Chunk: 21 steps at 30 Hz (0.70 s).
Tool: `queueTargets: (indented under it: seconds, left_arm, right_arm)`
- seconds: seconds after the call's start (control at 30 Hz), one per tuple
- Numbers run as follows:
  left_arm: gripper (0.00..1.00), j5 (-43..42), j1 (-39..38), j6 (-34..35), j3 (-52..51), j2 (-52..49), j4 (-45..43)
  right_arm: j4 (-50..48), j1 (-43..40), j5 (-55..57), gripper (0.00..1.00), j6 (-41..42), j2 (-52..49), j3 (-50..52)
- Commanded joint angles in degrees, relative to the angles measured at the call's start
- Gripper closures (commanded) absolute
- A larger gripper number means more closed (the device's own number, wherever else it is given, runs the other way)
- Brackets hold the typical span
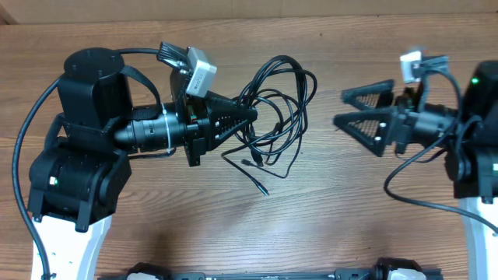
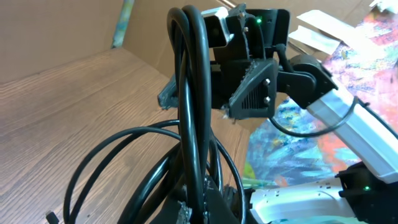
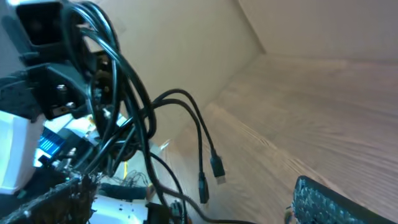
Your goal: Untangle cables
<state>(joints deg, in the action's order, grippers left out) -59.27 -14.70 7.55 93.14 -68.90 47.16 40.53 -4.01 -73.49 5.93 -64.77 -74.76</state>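
A tangle of thin black cables (image 1: 277, 103) hangs bunched above the table's middle. My left gripper (image 1: 249, 115) is shut on its left side. In the left wrist view the cables (image 2: 192, 106) rise as a tight bundle straight up from my left gripper (image 2: 200, 210). Loose plug tips (image 1: 263, 189) trail toward the front. My right gripper (image 1: 341, 108) stands wide open just right of the tangle, apart from it, with nothing between its fingers. In the right wrist view my right gripper (image 3: 186, 196) faces the cables (image 3: 134, 106), from which two plug tips (image 3: 217, 168) dangle.
The wooden table (image 1: 327, 225) runs to a back edge at the top of the overhead view. A thicker black arm cable (image 1: 412, 198) loops beside the right arm. Colourful sheets (image 2: 311, 124) lie off the table past the right arm.
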Motion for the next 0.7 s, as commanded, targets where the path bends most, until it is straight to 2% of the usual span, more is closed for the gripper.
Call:
queueTargets:
  seconds: [0.0,0.17,0.6,0.67]
  left_arm:
    - [0.96,3.98,-2.10,0.37,0.83,-0.09,0.87]
    - [0.96,5.92,-4.92,0.33,0.83,-0.09,1.92]
    - [0.96,11.23,-11.32,0.37,0.81,-0.87,2.27]
    - [0.96,11.15,-11.61,0.44,0.81,-0.87,1.95]
  right_arm:
    - [-0.17,4.92,10.54,0.00,0.44,0.35,-0.20]
    - [-0.13,7.54,21.40,0.00,1.88,0.35,-0.20]
    - [-1.20,7.54,22.58,0.00,4.55,0.35,-0.20]
    - [-0.87,7.54,25.44,0.00,4.57,0.35,-0.20]
